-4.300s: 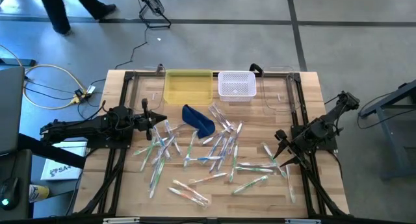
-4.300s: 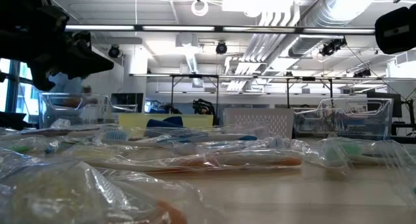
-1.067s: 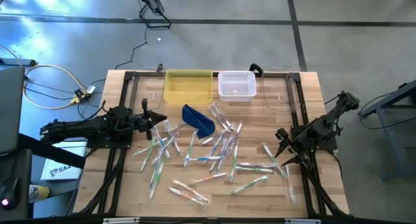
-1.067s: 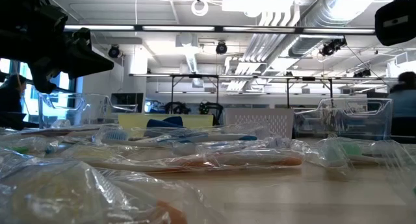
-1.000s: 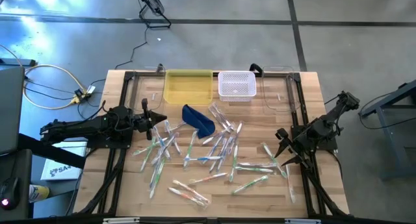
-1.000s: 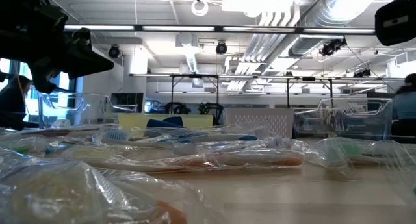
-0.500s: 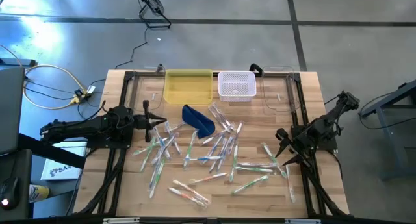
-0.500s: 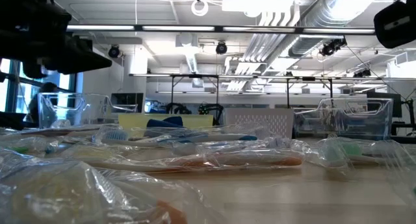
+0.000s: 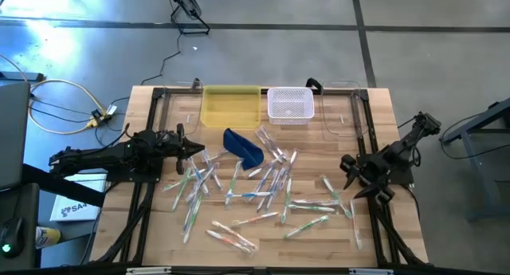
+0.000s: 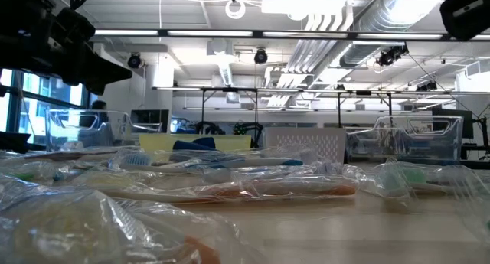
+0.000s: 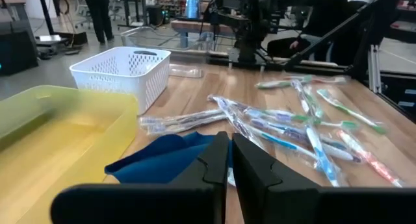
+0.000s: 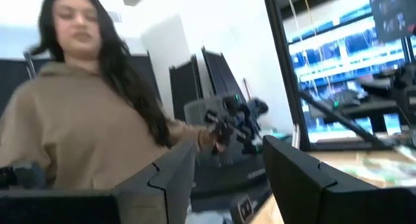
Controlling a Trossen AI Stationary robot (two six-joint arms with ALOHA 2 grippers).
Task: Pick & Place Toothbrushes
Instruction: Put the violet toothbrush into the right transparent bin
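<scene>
The toothbrushes (image 9: 255, 187) lie scattered across the middle of the wooden table (image 9: 382, 115), most in clear wrappers, spreading from the centre out toward 4 and 8 o'clock; none sits in a bin. In the left wrist view they fan out over the wood (image 11: 305, 130) beyond the blue pouch (image 11: 172, 156).

The left gripper (image 9: 194, 147) sits at about 9 o'clock of the table, just beside the nearest toothbrushes, its jaws clenched together on nothing; the two dark fingers (image 11: 250, 165) press side by side in its wrist view, pointing over the pouch (image 9: 243, 147).

The right gripper (image 9: 347, 173) is at about 3 o'clock, near the toothbrushes on that side, jaws spread apart and empty; its fingers (image 12: 296, 172) stand well apart in its wrist view, which looks off the table at a person in a tan hooded top (image 12: 91, 139).

At 12 o'clock, along the far edge, stand a yellow tray (image 9: 231, 108) and a white perforated basket (image 9: 289, 104) side by side, with clear bins (image 9: 344, 108) outside them. From table height the wrapped toothbrushes (image 10: 253, 189) fill the foreground
</scene>
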